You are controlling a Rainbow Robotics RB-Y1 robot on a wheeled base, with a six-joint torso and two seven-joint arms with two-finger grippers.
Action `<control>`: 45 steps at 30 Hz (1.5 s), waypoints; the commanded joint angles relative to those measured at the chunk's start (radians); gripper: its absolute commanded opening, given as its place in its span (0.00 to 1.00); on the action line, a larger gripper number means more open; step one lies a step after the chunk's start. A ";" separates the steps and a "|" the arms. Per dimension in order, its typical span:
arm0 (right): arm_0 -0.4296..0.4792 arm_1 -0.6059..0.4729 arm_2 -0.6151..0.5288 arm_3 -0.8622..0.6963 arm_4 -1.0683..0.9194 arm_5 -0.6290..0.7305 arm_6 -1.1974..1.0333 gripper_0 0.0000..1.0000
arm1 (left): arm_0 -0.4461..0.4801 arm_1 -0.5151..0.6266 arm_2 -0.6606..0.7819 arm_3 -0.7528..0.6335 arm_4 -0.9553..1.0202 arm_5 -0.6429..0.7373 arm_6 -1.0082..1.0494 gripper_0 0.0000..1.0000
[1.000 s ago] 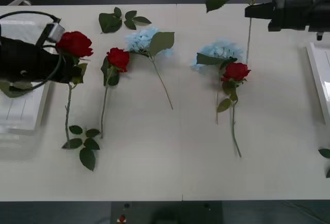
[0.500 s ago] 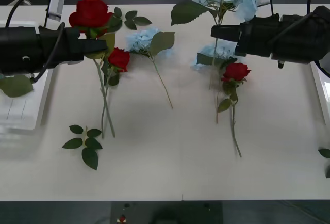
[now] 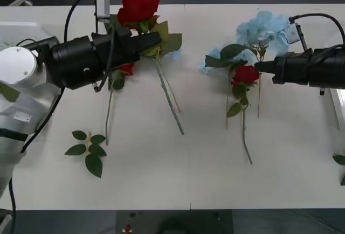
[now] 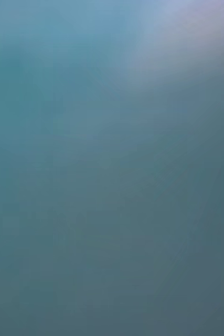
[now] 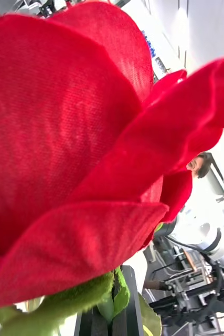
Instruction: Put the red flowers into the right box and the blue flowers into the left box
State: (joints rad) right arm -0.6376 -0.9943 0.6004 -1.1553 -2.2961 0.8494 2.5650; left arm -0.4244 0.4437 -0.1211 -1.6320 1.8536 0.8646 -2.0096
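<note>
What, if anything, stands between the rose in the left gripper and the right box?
The right gripper, holding a blue flower, hangs over the table between the held rose in the left gripper and the right box.

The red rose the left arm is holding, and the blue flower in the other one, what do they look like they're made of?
Red rose: likely fabric, matte, a fine woven grain across the petals. Blue flower: probably also cloth, soft and fluffy-looking, though too far to confirm.

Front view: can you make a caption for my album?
Left gripper lifts a red rose; right gripper lifts a blue flower above the table.
</note>
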 commanded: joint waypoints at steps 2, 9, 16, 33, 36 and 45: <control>-0.036 -0.018 -0.007 0.086 0.087 -0.016 -0.028 0.00 | -0.030 -0.071 0.017 -0.029 -0.083 -0.021 -0.006 0.00; -0.036 -0.009 0.021 0.169 0.234 -0.072 -0.025 0.00 | -0.050 -0.125 0.017 -0.029 -0.169 -0.047 -0.001 0.00; -0.039 -0.012 0.030 0.189 0.340 -0.059 -0.006 0.89 | -0.065 -0.145 0.017 -0.028 -0.166 -0.144 0.002 0.00; -0.020 -0.150 0.029 0.012 -0.072 0.197 0.140 1.00 | -0.117 -0.033 -0.206 -0.017 -0.028 -0.118 0.084 0.00; 0.026 -0.161 0.027 -0.050 -0.187 0.192 0.140 1.00 | -0.126 -0.031 -0.236 -0.017 -0.030 -0.167 0.083 0.00; 0.349 -0.141 -0.132 -0.400 -0.335 0.048 0.140 1.00 | -0.151 -0.036 -0.253 -0.017 -0.082 -0.283 0.081 0.00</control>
State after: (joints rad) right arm -0.3754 -1.1337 0.5333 -1.4733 -2.6227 0.9235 2.7124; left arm -0.5322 0.4101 -0.3874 -1.6305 1.7715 0.6084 -1.9487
